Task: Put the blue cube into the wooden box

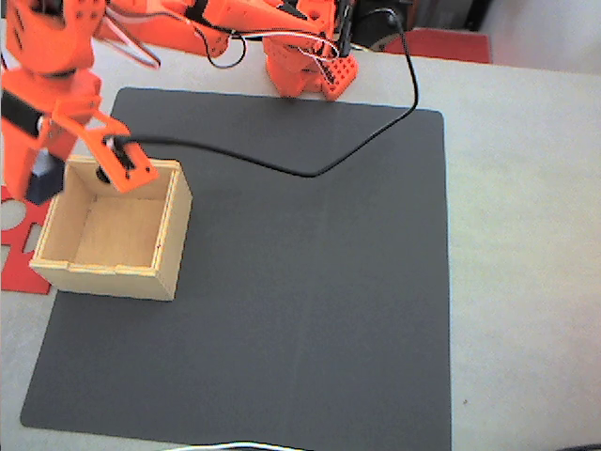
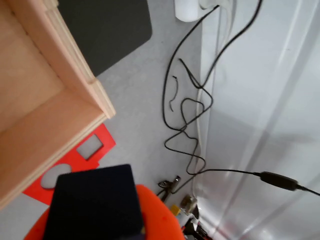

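Note:
The wooden box [image 1: 164,246] stands open-topped on the left part of the dark mat, and its inside looks bare. In the wrist view one corner and wall of the wooden box [image 2: 75,75] fill the upper left. My gripper [image 1: 38,169] hangs just outside the box's far left corner, shut on the blue cube [image 1: 39,181]. Up close, the blue cube [image 2: 95,202] rests against an orange finger [image 2: 160,220] at the bottom edge. It is outside the box wall, over the red cut-out.
A flat red cut-out shape [image 1: 19,249] lies left of the box, partly under it [image 2: 92,157]. The dark mat [image 1: 310,282] covers most of the table. A black cable [image 1: 310,172] crosses its far part. The arm's base [image 1: 310,66] stands at the far edge. Loose wires [image 2: 185,115] lie beside it.

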### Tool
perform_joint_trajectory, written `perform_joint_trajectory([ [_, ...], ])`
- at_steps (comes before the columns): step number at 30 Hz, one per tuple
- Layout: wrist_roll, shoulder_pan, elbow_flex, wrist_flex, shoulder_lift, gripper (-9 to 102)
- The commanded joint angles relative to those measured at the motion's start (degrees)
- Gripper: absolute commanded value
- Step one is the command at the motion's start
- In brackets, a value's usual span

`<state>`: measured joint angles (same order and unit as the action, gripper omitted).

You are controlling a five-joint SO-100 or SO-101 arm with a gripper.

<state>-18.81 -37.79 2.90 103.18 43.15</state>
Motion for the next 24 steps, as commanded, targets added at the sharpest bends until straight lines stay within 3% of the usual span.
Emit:
perform_joint_trajectory([
  [1, 2.8, 1.2, 0.1, 0.4, -0.7, 0],
  [15, 5.9, 1.6, -5.7, 0.4, -8.7, 1],
  [19, 6.0, 1.8, -6.0, 0.4, -7.5, 20],
  [24, 6.0, 2.6, -6.1, 0.4, -4.7, 26],
])
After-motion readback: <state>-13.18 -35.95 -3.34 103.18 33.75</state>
